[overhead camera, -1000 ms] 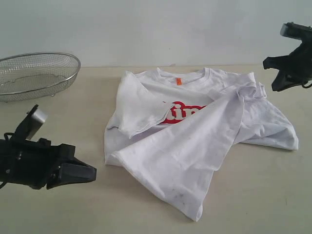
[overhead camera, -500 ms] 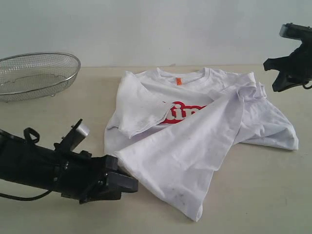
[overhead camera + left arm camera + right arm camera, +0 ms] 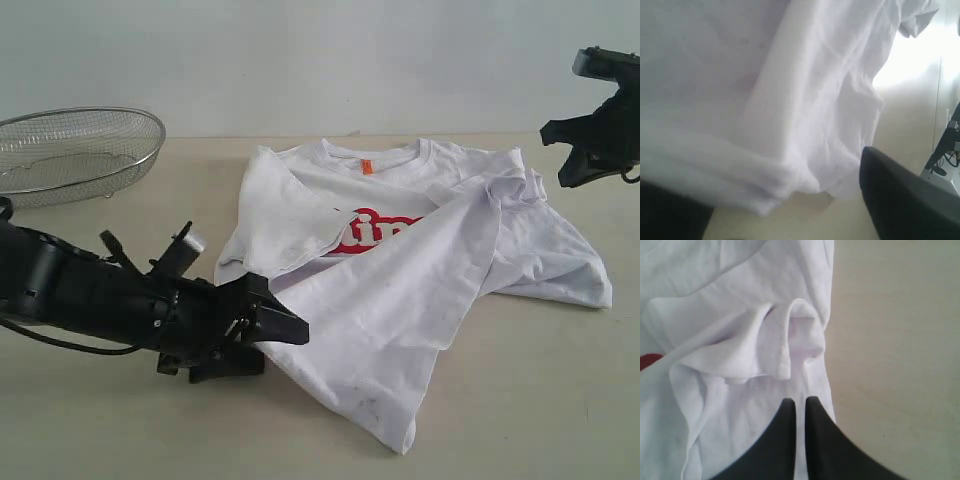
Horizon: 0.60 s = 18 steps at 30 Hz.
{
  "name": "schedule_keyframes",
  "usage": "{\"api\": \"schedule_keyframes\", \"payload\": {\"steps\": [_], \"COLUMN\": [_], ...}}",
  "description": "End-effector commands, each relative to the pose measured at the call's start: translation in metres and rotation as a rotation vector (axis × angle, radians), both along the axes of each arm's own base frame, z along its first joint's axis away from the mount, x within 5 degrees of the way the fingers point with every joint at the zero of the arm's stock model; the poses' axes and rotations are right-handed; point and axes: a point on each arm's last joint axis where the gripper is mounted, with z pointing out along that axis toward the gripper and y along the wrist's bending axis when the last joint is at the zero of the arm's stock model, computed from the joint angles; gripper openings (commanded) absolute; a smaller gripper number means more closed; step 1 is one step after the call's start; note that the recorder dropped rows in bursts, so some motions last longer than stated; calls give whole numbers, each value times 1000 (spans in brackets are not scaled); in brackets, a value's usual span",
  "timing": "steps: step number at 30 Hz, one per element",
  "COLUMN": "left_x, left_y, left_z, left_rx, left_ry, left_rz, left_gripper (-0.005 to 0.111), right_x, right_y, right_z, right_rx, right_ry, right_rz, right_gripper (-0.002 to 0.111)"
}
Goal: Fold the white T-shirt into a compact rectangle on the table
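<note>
Exterior view: bare table (image 3: pixel 540 400) runs along the near edge and the right edge, with the white T-shirt (image 3: pixel 400 290) crumpled mid-desk toward the far edge. The left gripper (image 3: pixel 282 345) has its fingers spread around the shirt's near-left hem, perhaps touching cloth. The right gripper (image 3: pixel 585 165) hangs by the far-right corner, fingers pressed together and empty, above the shirt's bunched sleeve.

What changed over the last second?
Left gripper swept in from the left to the near-left corner of the white T-shirt, fingers open astride the hem, not yet closed. Right gripper stayed raised and shut; shirt and wire-mesh basket unmoved.
</note>
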Motion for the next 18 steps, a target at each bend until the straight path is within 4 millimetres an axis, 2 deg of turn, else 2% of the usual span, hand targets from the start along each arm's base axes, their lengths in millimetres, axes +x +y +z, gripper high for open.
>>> {"api": "schedule_keyframes", "payload": {"steps": [1, 11, 18], "left_x": [6, -10, -15], "left_y": [-16, -69, -76], "left_z": [-5, -8, -8], "left_rx": [-23, -64, -69], "left_ry": [10, 47, 91], "left_rz": [-32, -166, -158], "left_gripper": [67, 67, 64], "right_x": [1, 2, 2], "right_y": [-1, -1, -1], "right_z": [7, 8, 8], "right_rx": [-14, -17, -15], "right_ry": [-33, -37, -38], "right_rz": [4, 5, 5], "right_gripper": [1, 1, 1]}}
